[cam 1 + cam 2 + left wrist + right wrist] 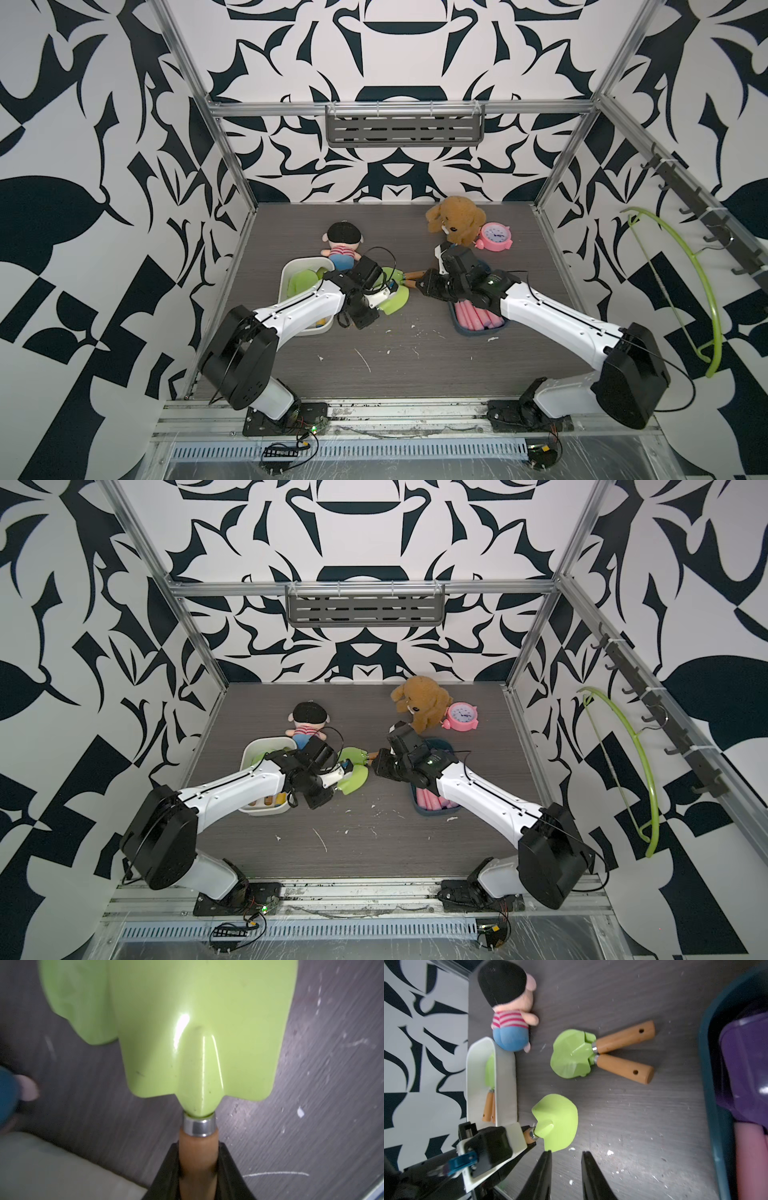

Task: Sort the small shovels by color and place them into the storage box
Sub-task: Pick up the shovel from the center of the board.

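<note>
One green shovel (197,1032), handle (197,1155) clamped between left fingers (164,1178), right fingers (544,1174) empty

green shovels (571,1057), apparently three, beside box (506,1088)

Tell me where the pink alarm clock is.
In both top views the pink alarm clock stands far back on the right side, beside the brown plush dog and behind the dark blue box.
</note>
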You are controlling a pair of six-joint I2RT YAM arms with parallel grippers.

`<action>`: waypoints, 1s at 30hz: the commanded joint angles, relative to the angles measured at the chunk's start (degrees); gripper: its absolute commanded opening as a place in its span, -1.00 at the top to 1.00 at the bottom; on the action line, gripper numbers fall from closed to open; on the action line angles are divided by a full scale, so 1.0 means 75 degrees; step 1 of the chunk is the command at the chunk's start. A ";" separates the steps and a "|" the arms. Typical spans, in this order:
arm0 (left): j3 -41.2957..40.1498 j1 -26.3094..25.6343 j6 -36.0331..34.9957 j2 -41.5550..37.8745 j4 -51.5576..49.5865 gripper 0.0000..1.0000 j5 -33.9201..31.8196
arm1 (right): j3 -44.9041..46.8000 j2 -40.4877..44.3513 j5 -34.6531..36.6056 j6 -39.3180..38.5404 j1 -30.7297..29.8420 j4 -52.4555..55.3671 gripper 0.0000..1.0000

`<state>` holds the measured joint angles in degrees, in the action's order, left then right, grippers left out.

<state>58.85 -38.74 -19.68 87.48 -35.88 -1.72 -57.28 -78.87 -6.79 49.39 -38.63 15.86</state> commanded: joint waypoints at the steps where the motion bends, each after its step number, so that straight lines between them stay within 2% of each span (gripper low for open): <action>1: 0.0512 0.0196 0.1160 -0.0100 0.0353 1.00 -0.0026 | 0.0079 0.0113 0.0579 0.0240 -0.0173 -0.1088 0.34; 6: 0.0688 0.0501 0.2032 -0.0037 0.0422 1.00 -0.0228 | -0.0146 -0.0164 0.0994 0.0625 -0.0263 -0.1197 0.28; 12: 0.0509 0.0501 0.2207 -0.0363 0.0552 1.00 -0.0182 | -0.0425 -0.0900 0.0717 0.0994 -0.0466 -0.2104 0.27; 23: 0.0357 0.0507 0.2330 -0.0540 0.0565 1.00 -0.0115 | -0.1226 -0.1676 0.0597 0.1018 -0.0581 -0.2284 0.30; 30: 0.0444 0.0505 0.2468 -0.0581 0.0483 1.00 0.0358 | -0.1516 -0.1977 0.0623 0.1032 -0.0586 -0.2288 0.32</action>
<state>61.98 -34.89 -2.11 84.79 -32.27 -1.69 -65.78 -93.76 -2.48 56.88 -42.87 0.30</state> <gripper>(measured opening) 0.268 0.339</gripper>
